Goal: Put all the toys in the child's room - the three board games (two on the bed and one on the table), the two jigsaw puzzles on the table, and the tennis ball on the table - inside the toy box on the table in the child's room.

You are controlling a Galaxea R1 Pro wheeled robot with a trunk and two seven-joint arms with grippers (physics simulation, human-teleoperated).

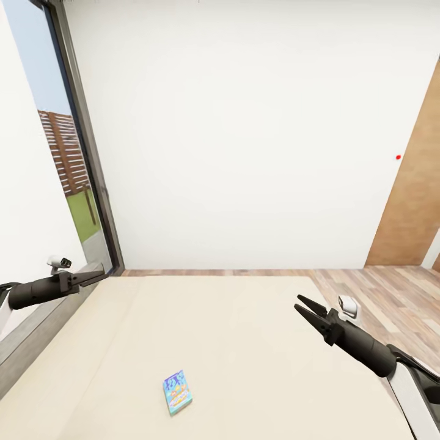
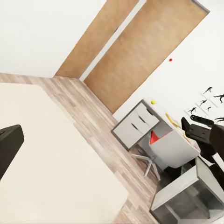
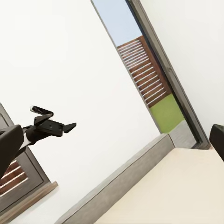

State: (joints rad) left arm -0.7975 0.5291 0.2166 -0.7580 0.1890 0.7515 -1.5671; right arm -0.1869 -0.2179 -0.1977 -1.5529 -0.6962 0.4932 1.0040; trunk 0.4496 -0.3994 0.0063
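One board game (image 1: 177, 392) lies flat on the bed (image 1: 244, 342), likely light and stiff: pinch across an edge. The right gripper (image 1: 307, 310) hangs spread and empty; whether the left gripper (image 1: 91, 276) is apart, I cannot tell.

A board game (image 1: 177, 392) lies on the bed (image 1: 244, 342), near its front edge and a little left of its middle. Behind the bed stands a wall (image 1: 244, 122). Left of the bed is a window (image 1: 67, 159); right of the bed is bare floor (image 1: 391, 293), with a door (image 1: 415, 201) behind it.
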